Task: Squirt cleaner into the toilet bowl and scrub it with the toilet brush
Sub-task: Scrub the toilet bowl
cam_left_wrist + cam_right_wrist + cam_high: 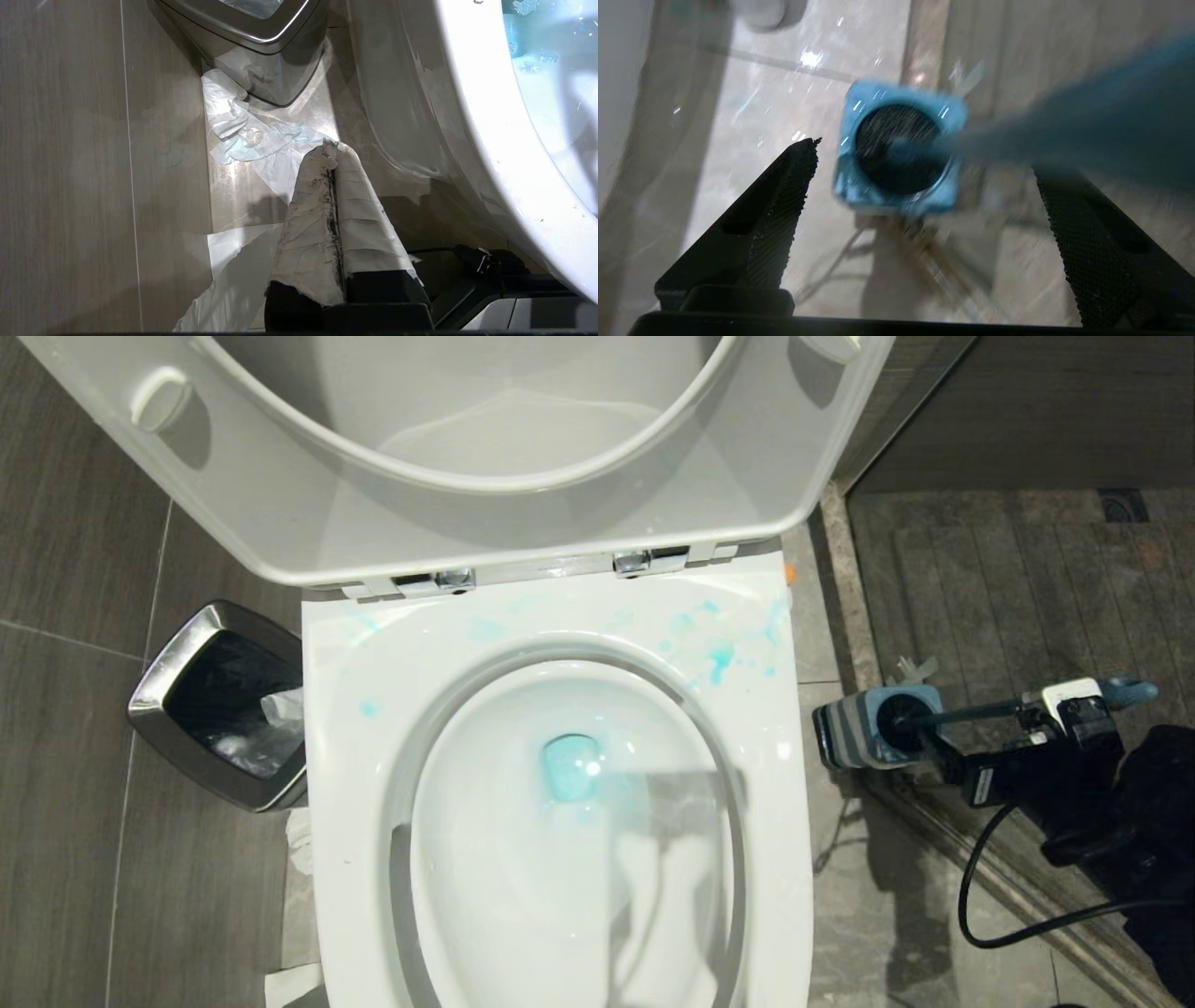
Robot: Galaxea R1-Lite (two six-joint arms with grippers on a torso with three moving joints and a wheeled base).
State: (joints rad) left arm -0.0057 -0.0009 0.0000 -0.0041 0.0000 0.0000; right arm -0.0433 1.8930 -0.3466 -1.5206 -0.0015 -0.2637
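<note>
Hovering right gripper (924, 186), jaws apart, nothing held | toilet brush (971, 711) handle between them: light, stiff, slick | grip mid-handle

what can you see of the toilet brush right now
The toilet brush has a slim slate-blue handle ending in an oval hole and a black bristle head. The head sits in its squarish blue holder on the floor right of the toilet bowl. The handle leans toward the right gripper, whose fingers stand wide apart, not gripping it.
</note>
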